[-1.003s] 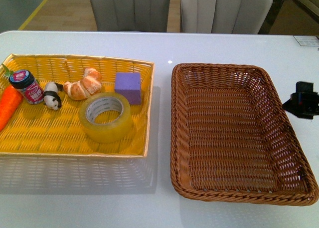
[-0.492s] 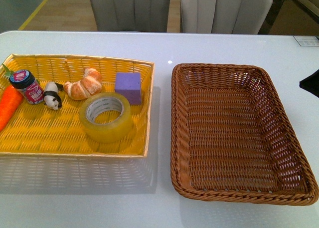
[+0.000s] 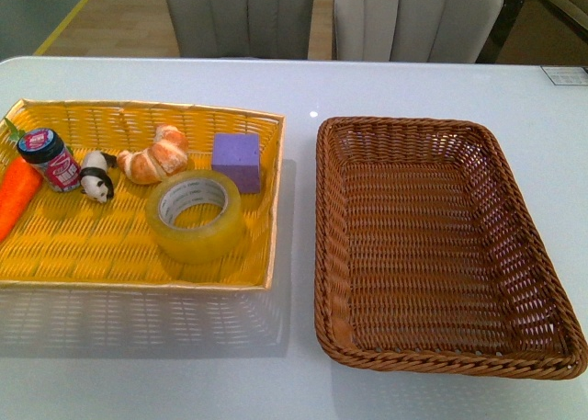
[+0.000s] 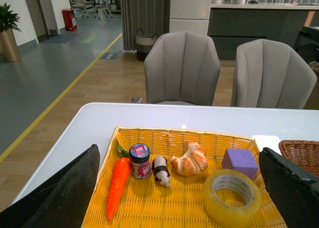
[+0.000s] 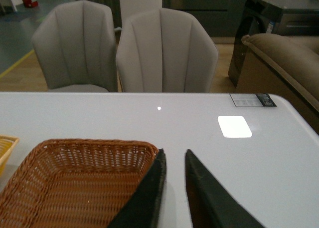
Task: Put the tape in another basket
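Observation:
The tape point(image 3: 195, 216), a wide yellowish roll, lies flat in the yellow basket point(image 3: 92, 245) near its right rim. The brown wicker basket point(image 3: 423, 255) stands to its right, with nothing in it. Neither arm shows in the front view. In the left wrist view my left gripper point(image 4: 179, 150) is open, its fingers point(image 4: 60, 193) wide apart. It hangs back from the yellow basket point(image 4: 164, 208), and the tape point(image 4: 227, 215) is nearer its right finger. My right gripper point(image 5: 175, 152) is slightly open and empty, over the table beside the brown basket's point(image 5: 75, 183) far right corner.
The yellow basket also holds a carrot point(image 3: 16, 195), a small jar point(image 3: 50, 160), a toy panda point(image 3: 95, 176), a croissant point(image 3: 154, 155) and a purple block point(image 3: 237, 161) just behind the tape. Two grey chairs point(image 3: 239, 16) stand past the table's far edge.
My right gripper showed at the right edge of the front view a second ago. It slid out to the right and is gone from that view. The objects have not moved.

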Tool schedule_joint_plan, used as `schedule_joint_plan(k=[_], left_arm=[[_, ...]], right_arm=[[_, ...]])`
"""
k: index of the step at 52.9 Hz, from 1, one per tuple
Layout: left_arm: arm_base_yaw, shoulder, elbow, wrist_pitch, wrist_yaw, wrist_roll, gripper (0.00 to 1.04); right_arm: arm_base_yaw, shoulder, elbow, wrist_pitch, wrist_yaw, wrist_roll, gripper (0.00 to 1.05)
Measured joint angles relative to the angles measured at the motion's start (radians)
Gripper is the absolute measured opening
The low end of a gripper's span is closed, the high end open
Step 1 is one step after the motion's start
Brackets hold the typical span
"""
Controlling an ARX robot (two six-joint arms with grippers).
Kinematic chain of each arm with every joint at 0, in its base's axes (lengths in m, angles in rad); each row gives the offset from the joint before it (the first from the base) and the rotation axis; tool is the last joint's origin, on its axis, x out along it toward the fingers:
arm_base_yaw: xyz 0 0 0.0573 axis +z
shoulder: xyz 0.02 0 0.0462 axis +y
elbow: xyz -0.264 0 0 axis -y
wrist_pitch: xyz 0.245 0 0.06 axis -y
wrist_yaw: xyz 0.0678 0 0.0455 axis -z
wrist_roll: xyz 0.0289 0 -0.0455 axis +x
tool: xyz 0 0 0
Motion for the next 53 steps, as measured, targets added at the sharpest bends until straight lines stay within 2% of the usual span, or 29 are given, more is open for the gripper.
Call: schedule_joint_plan(k=[3, 19, 24, 53], left_arm=[[0.0, 0.0, 0.0, 0.0, 0.0, 0.0, 0.96], [0.0, 0.0, 0.0, 0.0, 0.0, 0.0, 0.96], [0.0, 0.0, 0.0, 0.0, 0.0, 0.0, 0.96], [0.0, 0.0, 0.0, 0.0, 0.0, 0.0, 0.96]], right_arm=[[0.021, -0.044, -0.029, -0.017, 0.039, 0.002, 0.02], [0.039, -0.383, -0.171, -0.212, 0.043, 0.005, 0.02], [0.039, -0.518, -0.175, -0.358, 0.045, 0.005, 0.02], [0.04, -0.963, -0.224, -0.715, 0.045, 0.005, 0.02]])
